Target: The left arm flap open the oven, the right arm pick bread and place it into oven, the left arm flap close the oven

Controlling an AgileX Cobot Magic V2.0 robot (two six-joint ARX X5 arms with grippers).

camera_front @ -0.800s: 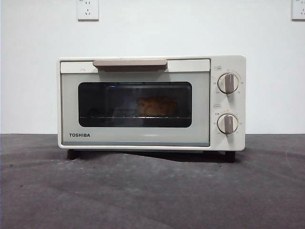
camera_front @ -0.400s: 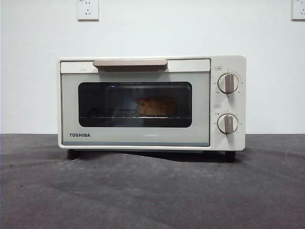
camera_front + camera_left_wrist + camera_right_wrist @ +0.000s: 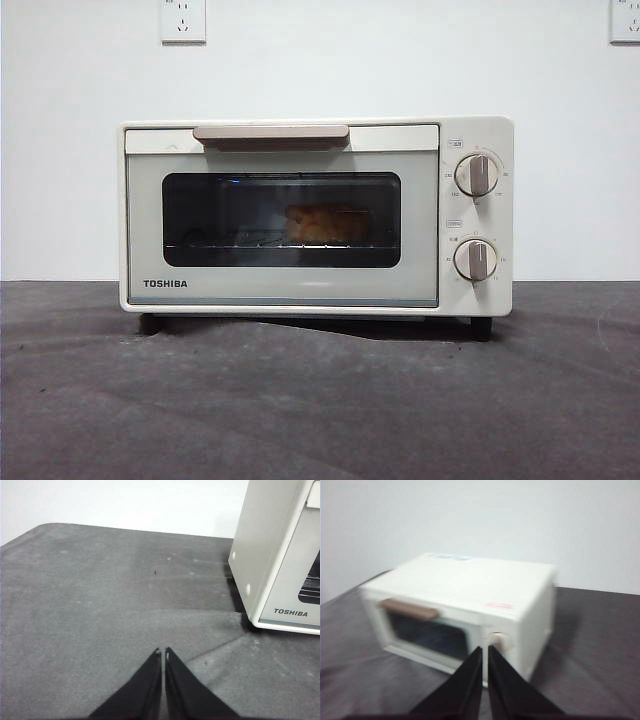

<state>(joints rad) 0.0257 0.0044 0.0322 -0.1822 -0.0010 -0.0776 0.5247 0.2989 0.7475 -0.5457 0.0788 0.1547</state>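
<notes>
Front view shows the dark grey table running across the foreground, with the oven standing on it square to the camera, in front of a white wall. Reading from the left, a wall socket sits high above the oven's left half; below it the oven door is shut, its beige bar handle lying flat along the top edge and the TOSHIBA lettering low on the door's left corner. Behind the dark glass window, the bread rests on the wire rack, a little right of the window's middle, dim and golden-orange through the glass. Further right are two beige knobs, one above the other, and a second socket at the top right corner of the wall. No arm enters this view. From the left wrist camera, the left gripper hangs over bare table with its jaws pressed together and empty, the oven's left front corner off to one side and well apart from it. The right wrist picture is blurred, but the right gripper seems likewise closed and empty, held above and in front of the oven, apart from it.
</notes>
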